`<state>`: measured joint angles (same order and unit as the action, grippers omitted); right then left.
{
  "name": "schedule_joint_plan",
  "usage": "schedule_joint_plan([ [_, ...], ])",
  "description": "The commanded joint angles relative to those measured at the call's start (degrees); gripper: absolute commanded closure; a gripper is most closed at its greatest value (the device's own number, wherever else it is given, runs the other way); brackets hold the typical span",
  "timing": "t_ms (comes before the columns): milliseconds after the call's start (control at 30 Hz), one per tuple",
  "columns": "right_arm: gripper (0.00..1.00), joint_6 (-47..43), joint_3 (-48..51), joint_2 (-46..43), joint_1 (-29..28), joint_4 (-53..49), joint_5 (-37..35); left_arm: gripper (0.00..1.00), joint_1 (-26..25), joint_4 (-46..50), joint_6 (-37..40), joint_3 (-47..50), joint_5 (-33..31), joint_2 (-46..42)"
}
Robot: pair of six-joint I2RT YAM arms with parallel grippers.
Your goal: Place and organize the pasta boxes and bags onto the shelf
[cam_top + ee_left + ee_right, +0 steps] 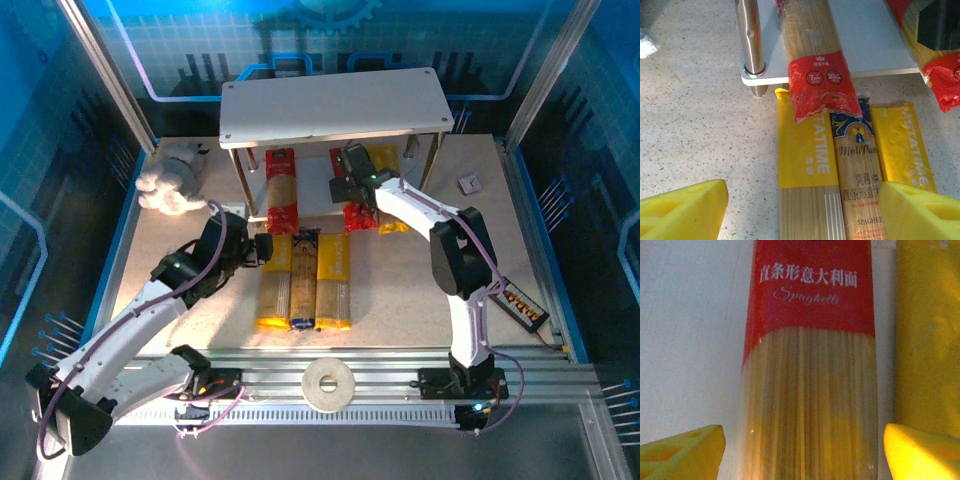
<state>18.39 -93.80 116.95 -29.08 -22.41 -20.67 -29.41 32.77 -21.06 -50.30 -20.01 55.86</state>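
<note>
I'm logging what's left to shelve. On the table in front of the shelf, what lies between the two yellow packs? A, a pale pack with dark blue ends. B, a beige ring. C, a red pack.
A: the pale pack with dark blue ends lies flat between the left yellow pack and the right yellow pack.

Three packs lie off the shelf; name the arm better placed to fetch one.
Left, probably: left arm, jaws open, faces the left yellow pack on the table; right arm reaches under the shelf over a red pack.
</note>
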Motion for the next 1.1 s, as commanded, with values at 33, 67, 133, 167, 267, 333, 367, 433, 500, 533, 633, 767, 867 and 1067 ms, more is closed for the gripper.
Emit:
schedule_joint_plan([
  [33, 0.08, -0.6, 3.1, -8.8, 0.6, 4.1, 3.6, 0.19, 0.2, 0.3, -1.9, 1.9, 2.0, -1.1],
  [67, 0.07, -0.7, 3.7, -10.0, 0.4, 3.8, 3.8, 0.17, 0.0, 0.3, -2.1, 2.1, 2.2, -1.1],
  [133, 0.07, -0.8, 6.0, -13.7, -0.3, 3.0, 4.1, 0.18, -0.4, 0.2, -2.4, 2.7, 2.7, -1.0],
  [167, 0.07, -0.9, 7.4, -15.5, -0.8, 2.6, 4.2, 0.18, -0.6, 0.2, -2.5, 2.9, 3.0, -0.9],
  [267, 0.07, -0.2, 12.4, -21.8, -3.3, -0.8, 4.4, 0.19, -1.6, 0.3, -3.6, 3.8, 3.2, -0.4],
  [333, 0.07, 1.7, 16.6, -25.7, -5.3, -4.1, 5.0, 0.19, -2.7, 0.4, -4.8, 4.6, 3.3, 0.2],
  [367, 0.07, 2.7, 19.0, -28.1, -6.6, -5.1, 5.9, 0.19, -3.4, 0.4, -5.5, 5.3, 3.2, 0.7],
  [433, 0.07, 4.7, 23.5, -32.0, -9.0, -7.3, 6.1, 0.2, -4.8, 0.9, -7.1, 6.0, 2.7, 2.3],
  [500, 0.07, 7.0, 27.7, -35.8, -10.6, -9.2, 6.8, 0.2, -6.3, 1.1, -9.1, 6.9, 1.8, 4.7],
  [533, 0.07, 8.0, 29.4, -37.2, -11.0, -9.7, 7.5, 0.2, -6.8, 1.1, -10.0, 7.2, 1.5, 5.9],
  [633, 0.07, 10.0, 33.1, -41.8, -11.4, -10.8, 9.1, 0.19, -7.3, -0.4, -12.5, 8.5, 1.8, 9.6],
  [767, 0.07, 10.0, 35.3, -46.3, -11.5, -11.0, 8.9, 0.18, -7.3, -4.2, -14.6, 10.3, 1.1, 13.8],
  [867, 0.06, 9.2, 35.4, -48.0, -11.5, -11.6, 7.7, 0.18, -7.3, -7.3, -15.2, 10.8, 0.9, 17.0],
  [1067, 0.06, 8.5, 36.9, -50.8, -11.3, -11.1, 6.7, 0.14, -7.2, -12.2, -16.2, 10.7, 2.4, 23.8],
])
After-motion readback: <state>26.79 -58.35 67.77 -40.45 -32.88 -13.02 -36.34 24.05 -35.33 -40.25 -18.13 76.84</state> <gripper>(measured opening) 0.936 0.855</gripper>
